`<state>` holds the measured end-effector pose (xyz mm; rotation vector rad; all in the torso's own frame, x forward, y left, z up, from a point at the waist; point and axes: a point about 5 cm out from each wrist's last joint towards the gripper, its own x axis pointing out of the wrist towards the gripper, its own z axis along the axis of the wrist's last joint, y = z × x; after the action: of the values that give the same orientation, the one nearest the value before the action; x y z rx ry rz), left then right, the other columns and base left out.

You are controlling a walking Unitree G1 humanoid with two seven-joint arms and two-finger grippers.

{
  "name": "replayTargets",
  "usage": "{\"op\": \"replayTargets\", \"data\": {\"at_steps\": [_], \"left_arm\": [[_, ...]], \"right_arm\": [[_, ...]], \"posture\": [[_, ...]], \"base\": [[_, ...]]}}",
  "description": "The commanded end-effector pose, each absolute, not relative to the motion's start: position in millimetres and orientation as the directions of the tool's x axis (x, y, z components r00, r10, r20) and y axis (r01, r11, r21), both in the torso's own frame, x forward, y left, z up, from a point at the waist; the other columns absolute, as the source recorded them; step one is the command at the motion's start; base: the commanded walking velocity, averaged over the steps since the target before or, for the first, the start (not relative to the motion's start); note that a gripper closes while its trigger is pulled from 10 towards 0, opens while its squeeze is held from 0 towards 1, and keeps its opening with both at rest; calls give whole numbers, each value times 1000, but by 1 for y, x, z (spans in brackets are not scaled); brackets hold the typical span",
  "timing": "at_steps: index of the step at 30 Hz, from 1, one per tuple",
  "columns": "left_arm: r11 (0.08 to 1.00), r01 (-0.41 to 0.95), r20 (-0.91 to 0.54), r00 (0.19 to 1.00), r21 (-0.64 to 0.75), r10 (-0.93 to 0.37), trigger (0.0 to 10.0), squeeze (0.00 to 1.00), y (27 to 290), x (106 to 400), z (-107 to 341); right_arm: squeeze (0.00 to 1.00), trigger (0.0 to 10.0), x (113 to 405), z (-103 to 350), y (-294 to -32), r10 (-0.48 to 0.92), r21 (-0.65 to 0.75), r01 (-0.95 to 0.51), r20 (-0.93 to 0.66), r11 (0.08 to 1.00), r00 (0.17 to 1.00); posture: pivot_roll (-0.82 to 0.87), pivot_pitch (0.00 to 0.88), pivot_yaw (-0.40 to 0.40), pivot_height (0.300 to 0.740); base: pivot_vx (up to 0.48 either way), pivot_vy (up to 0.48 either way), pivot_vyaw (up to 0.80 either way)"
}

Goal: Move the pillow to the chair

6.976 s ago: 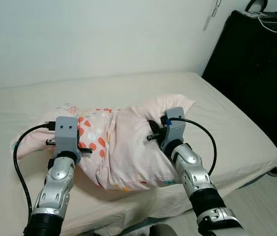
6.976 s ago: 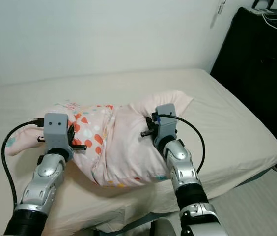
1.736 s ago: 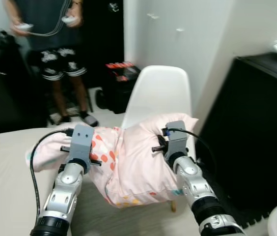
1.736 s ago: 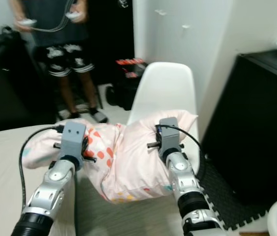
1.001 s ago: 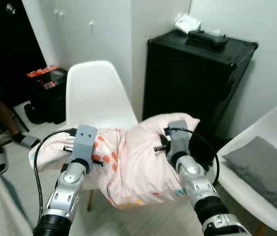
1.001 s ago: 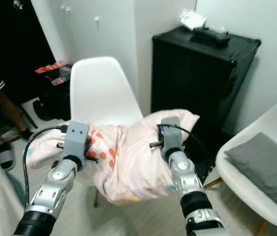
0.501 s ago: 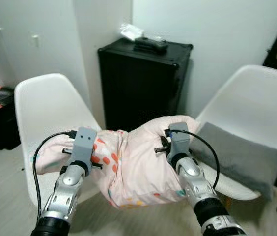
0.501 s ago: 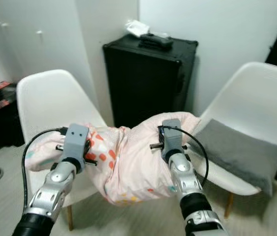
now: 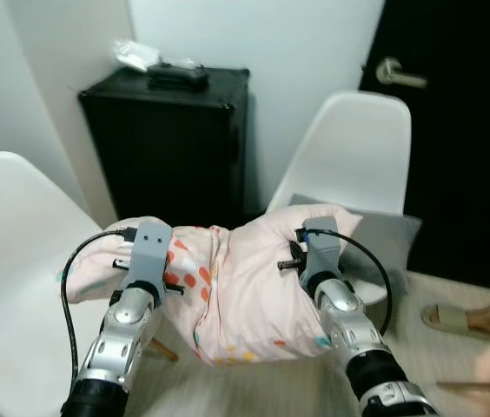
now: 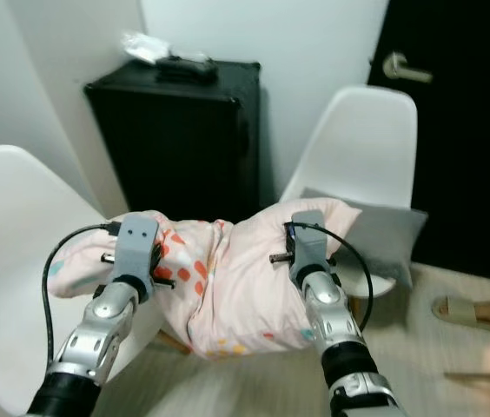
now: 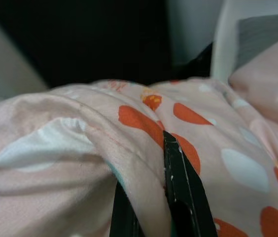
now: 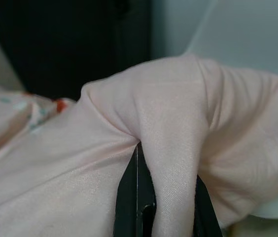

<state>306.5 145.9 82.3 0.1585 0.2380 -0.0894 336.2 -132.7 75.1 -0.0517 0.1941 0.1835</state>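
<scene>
- I carry the pillow (image 9: 245,287) in the air between my two arms, in front of my chest; nothing supports it from below, so its lower edge sags toward the floor.
- My left gripper (image 11: 154,197) is pinched closed on a fold of the spotted end of the pillow; in the left wrist view the cloth bulges up between the two black fingers, which tells me the hold is on fabric, not on the stuffing.
- My right gripper (image 12: 154,197) is clamped likewise on a gathered ridge of the plain pink end, the cloth draped over both fingers.
- Holding both ends keeps the pillow spread wide and level, so I judge it will settle flat on a seat rather than fall in a heap.
- A white chair with a grey cushion (image 9: 349,165) stands ahead, by the black door (image 9: 462,139); the pillow's right end hangs just in front of its seat edge.
- Another white chair (image 9: 19,252) stands at my left, its seat edge close behind the pillow's spotted end.
- A black case (image 9: 171,139) stands against the wall between the two chairs.
- Which chair is meant I cannot tell; either way the carrying is nearly done, and the lowering and letting go remain.
</scene>
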Motion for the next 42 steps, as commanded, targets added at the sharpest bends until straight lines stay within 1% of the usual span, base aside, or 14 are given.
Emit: {"op": "replayTargets", "data": {"at_steps": [1, 9, 18, 23, 26, 29, 32, 35, 38, 42], "left_arm": [[977, 161, -185, 974, 143, -133, 10000, 0, 132, 311, 93], [966, 187, -178, 972, 180, -155, 10000, 0, 126, 312, 94], [965, 175, -174, 974, 195, -142, 10000, 0, 128, 314, 96], [969, 164, -173, 976, 183, -133, 10000, 0, 131, 316, 97], [969, 159, -174, 977, 188, -126, 10000, 0, 132, 315, 96], [978, 131, -177, 979, 164, -102, 10000, 0, 134, 314, 96], [987, 119, -199, 975, 108, -96, 10000, 0, 138, 313, 94], [987, 124, -199, 975, 104, -102, 10000, 0, 137, 313, 94], [981, 135, -194, 975, 136, -107, 10000, 0, 138, 311, 94], [980, 144, -186, 976, 137, -117, 10000, 0, 138, 310, 94]], "right_arm": [[0, 10000, 340, 86, -123, 212, -56, -223, -152, 973, 965], [0, 10000, 341, 88, -134, 190, -62, -200, -146, 978, 971], [0, 10000, 341, 89, -136, 173, -46, -181, -136, 982, 975], [0, 10000, 347, 99, -138, 161, -41, -166, -101, 985, 982], [0, 10000, 349, 101, -142, 140, -43, -145, -97, 989, 985], [0, 10000, 349, 100, -148, 104, -27, -107, -101, 994, 989], [0, 10000, 349, 98, -159, 24, -22, -27, -112, 999, 993], [0, 10000, 349, 98, -160, 17, -22, -20, -112, 1000, 994], [0, 10000, 347, 98, -159, 42, -56, -48, -103, 997, 994], [0, 10000, 346, 97, -158, 36, -48, -42, -103, 998, 994]], "posture": [[56, 0, 26, 740], [48, 0, 29, 740], [56, 0, 15, 740], [57, 0, 5, 740], [59, 0, 2, 740], [62, 0, -2, 740], [60, 0, 0, 740], [60, 0, 0, 740], [56, 0, -1, 740], [52, 0, 2, 740]], "base": [[0, 0, -800], [0, 0, -800], [0, 0, -800], [0, 0, -800], [0, 0, -800], [0, 0, -800], [0, 0, -800], [0, 0, -800], [0, 0, -800], [0, 0, -800]]}}
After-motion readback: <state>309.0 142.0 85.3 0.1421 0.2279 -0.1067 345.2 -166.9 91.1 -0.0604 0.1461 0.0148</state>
